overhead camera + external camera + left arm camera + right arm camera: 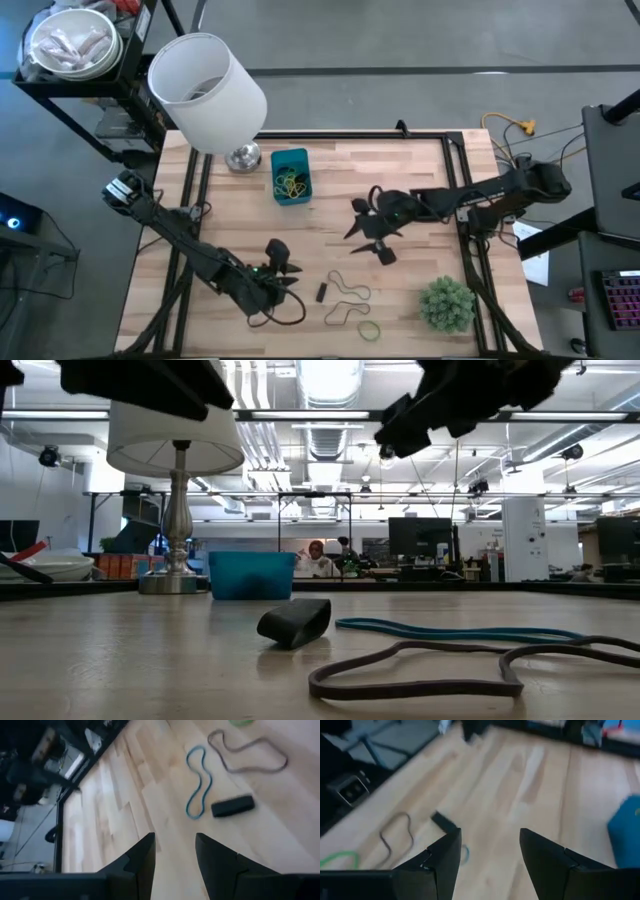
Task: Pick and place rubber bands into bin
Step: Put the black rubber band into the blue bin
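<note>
So the blue bin sits on the table just beside the silver base of the lamp, and from above you can see a small tangle of yellow and green rubber bands already inside it. Everything else is easiest to place off that bin.

The loose bands are all well apart from the bin, toward the table edge farthest from the lamp. There's a small black band squashed into a flat loop, just beside it a thin teal band, then a long dark brown band in a wiggly outline, and a bright green band farthest from the bin. In the low view the black one stands up on its edge, with the bin well behind it.

The right gripper hangs above bare wood between the bin and the bushy green plant, fingers partly open with nothing in them. Its wrist view shows both fingers well apart over empty table.

The left gripper is near the black band, on the side away from the plant, and it's also open and empty. Its wrist view shows a clear gap between the fingers, with the black band ahead of them, not touching.
</note>
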Robot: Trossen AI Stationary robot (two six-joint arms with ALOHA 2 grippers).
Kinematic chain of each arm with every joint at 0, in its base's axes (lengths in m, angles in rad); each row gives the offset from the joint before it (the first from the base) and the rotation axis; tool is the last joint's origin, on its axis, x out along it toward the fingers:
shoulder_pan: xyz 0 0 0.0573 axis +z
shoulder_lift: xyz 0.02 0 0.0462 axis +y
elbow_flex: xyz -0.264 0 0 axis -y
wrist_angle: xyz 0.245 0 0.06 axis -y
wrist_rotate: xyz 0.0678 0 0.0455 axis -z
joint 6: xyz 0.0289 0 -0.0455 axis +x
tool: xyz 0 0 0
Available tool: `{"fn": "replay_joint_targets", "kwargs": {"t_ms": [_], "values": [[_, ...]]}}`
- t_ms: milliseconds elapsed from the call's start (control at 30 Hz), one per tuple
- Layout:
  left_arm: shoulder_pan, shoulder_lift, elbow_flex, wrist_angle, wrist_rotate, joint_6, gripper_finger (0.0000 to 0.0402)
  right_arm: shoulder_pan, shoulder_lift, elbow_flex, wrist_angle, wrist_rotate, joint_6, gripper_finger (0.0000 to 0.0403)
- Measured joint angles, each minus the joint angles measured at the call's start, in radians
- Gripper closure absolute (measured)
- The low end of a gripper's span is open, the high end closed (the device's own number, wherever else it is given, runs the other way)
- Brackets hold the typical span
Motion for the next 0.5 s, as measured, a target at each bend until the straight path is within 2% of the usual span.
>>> {"fn": "replay_joint_targets", "kwargs": {"t_ms": [100,233,500], "values": [[0.008,0.0,-0.001,-0.035,-0.015,0.0,0.0276,0.02,-0.019,-0.067,0.147,0.002,-0.012,0.0207],[0.016,0.0,-0.001,-0.082,-0.102,-0.003,0.0276,0.023,-0.041,-0.099,0.254,0.007,-0.018,0.0207],[0.016,0.0,-0.003,-0.102,-0.281,-0.003,0.0276,0.024,-0.051,-0.097,0.302,0.007,-0.008,0.0207]]}}
